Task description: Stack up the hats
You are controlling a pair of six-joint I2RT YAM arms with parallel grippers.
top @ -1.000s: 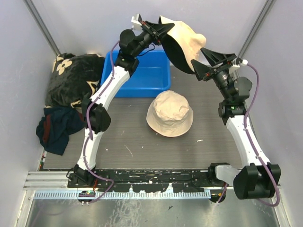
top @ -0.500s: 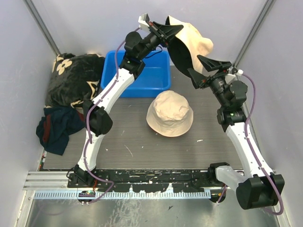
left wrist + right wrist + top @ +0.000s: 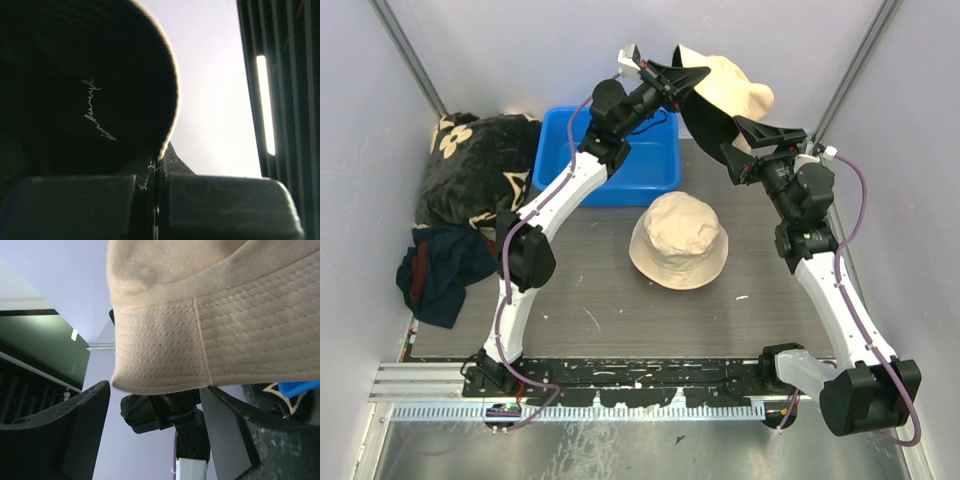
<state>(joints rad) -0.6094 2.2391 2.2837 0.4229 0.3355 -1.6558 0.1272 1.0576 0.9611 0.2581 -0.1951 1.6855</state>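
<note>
Carried rightward, the cream hat (image 3: 735, 85) hangs beyond the blue bin (image 3: 560, 160) — left gripper (image 3: 688, 82) pinching its brim, right gripper (image 3: 730, 134) gaping wide beside it. Looks soft, light — take the opposite brim.

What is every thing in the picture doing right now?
lifted cream hat: in the air, hanging by its brim.
other cream hat: lying crown up on the table.
left end effector: shut on the lifted cream hat's brim.
right end effector: open, just under that brim.
blue bin: upright, nothing visible inside.
flowered black blanket: crumpled.
navy cloth: crumpled.
</note>
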